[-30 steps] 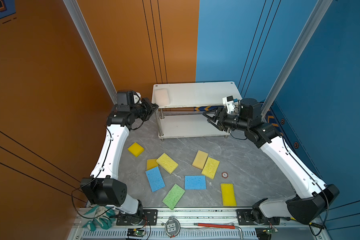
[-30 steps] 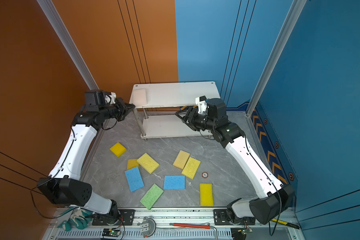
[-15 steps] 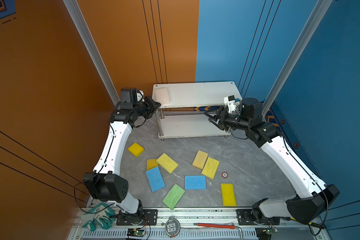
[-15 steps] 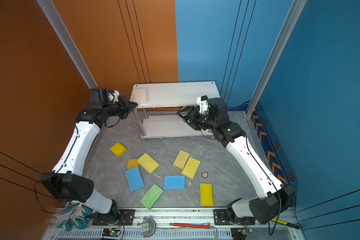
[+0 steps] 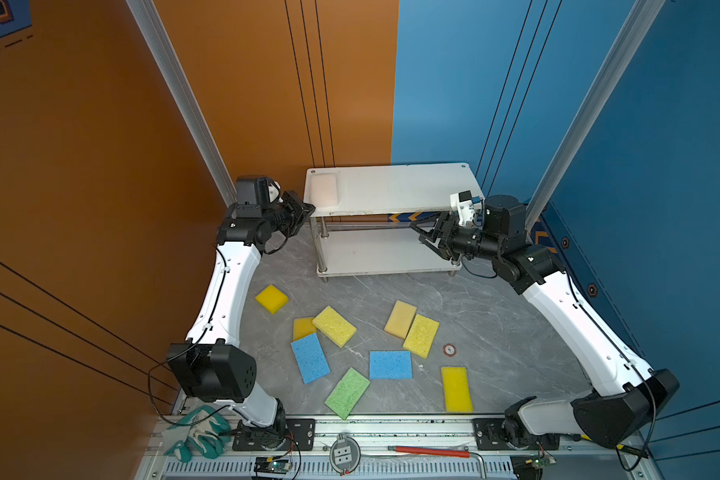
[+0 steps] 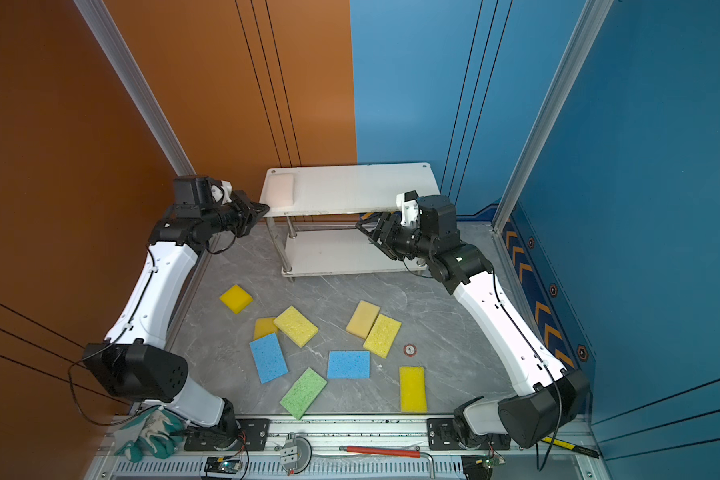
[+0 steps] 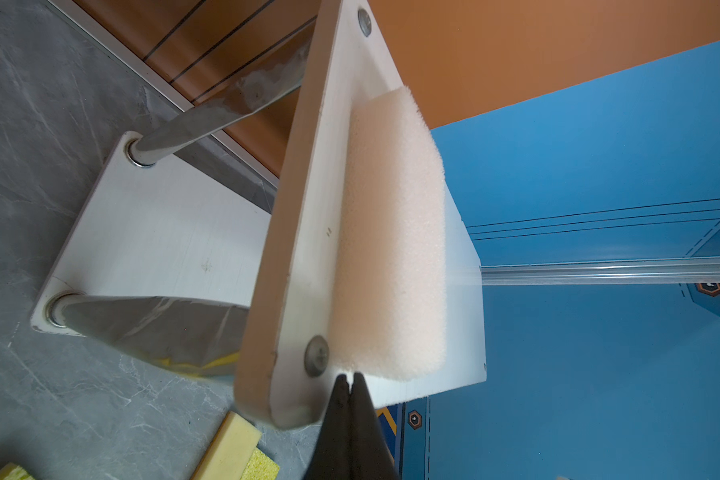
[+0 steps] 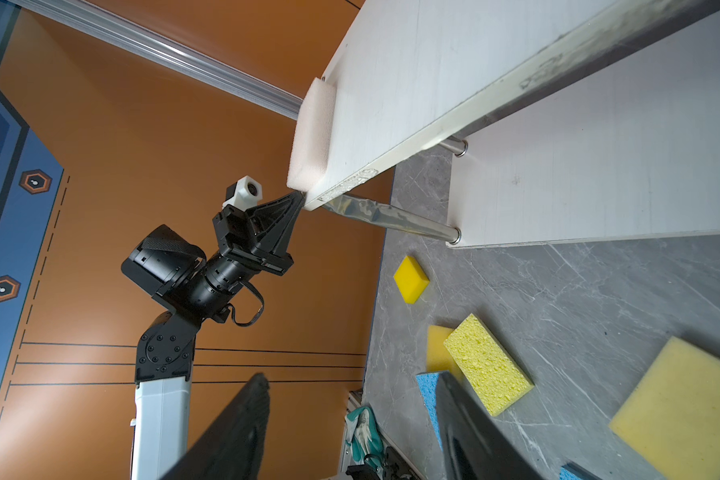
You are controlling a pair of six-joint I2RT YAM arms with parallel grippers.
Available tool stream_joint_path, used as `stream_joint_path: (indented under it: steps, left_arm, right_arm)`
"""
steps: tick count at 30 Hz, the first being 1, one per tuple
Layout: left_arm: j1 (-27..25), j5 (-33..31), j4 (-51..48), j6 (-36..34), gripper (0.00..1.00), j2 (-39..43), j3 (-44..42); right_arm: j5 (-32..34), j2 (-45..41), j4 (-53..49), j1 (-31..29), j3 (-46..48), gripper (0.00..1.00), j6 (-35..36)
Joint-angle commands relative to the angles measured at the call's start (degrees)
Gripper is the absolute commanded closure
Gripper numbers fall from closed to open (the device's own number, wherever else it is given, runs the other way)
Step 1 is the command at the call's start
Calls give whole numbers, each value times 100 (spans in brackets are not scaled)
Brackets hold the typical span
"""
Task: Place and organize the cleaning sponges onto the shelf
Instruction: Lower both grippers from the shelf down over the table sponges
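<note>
Here, your left gripper (image 5: 308,206), pressed together, sits at the edge of the pale sponge (image 5: 324,189) on the shelf (image 5: 391,187) top's left end; your right gripper (image 5: 418,232) stands spread, holding nothing, at the shelf's right end; nine loose sponges (image 5: 334,326) litter the floor (image 5: 495,332).

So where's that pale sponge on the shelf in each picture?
Both top views: sponge on top of the shelf, left end.
Left wrist: sponge close up, beyond the left gripper's shut tips.
Right wrist: sponge on the shelf's far end.
Shared landmark: left gripper at that corner.
</note>
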State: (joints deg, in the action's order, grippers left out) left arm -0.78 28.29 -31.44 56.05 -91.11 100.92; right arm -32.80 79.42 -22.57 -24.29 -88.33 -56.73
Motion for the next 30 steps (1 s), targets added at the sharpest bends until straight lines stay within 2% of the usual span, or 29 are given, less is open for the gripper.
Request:
stream_joint_path:
  steps: [1,4,8,12,15,18,20,23,26,30]
  left_arm:
    - [16,48,33,22,100,269,-105]
    - [16,134,33,-14,100,594,-450]
    - [-10,216,20,-55,99,1316,-1319]
    - [-116,115,-86,-126,87,2189,-2371]
    - [-382,-68,-209,-246,74,2792,-3145]
    - [-862,-312,-231,-146,59,3228,-3918]
    - [-1337,-542,-226,-95,49,3382,-4424]
    - [-1921,-773,-222,-29,38,3451,-4816]
    - [-2297,-921,-197,15,30,3442,-5016]
    - [-2485,-892,40,115,22,3415,-5224]
  right_arm:
    - [-75,48,-193,28,-55,35,241]
    - [-4,55,-686,23,-93,35,528]
    - [241,72,-1875,21,-113,34,1200]
    - [740,-77,-2839,-30,367,32,1743]
    - [931,-300,-2938,-32,1177,31,1793]
    - [1106,-393,-2938,-62,1868,29,1863]
    - [1200,-423,-2941,-97,2243,29,1935]
    - [1289,-565,-3106,-144,2685,28,2066]
    - [1520,-729,-3697,-180,3021,27,2290]
    - [1811,-1134,-4122,-384,3687,27,2296]
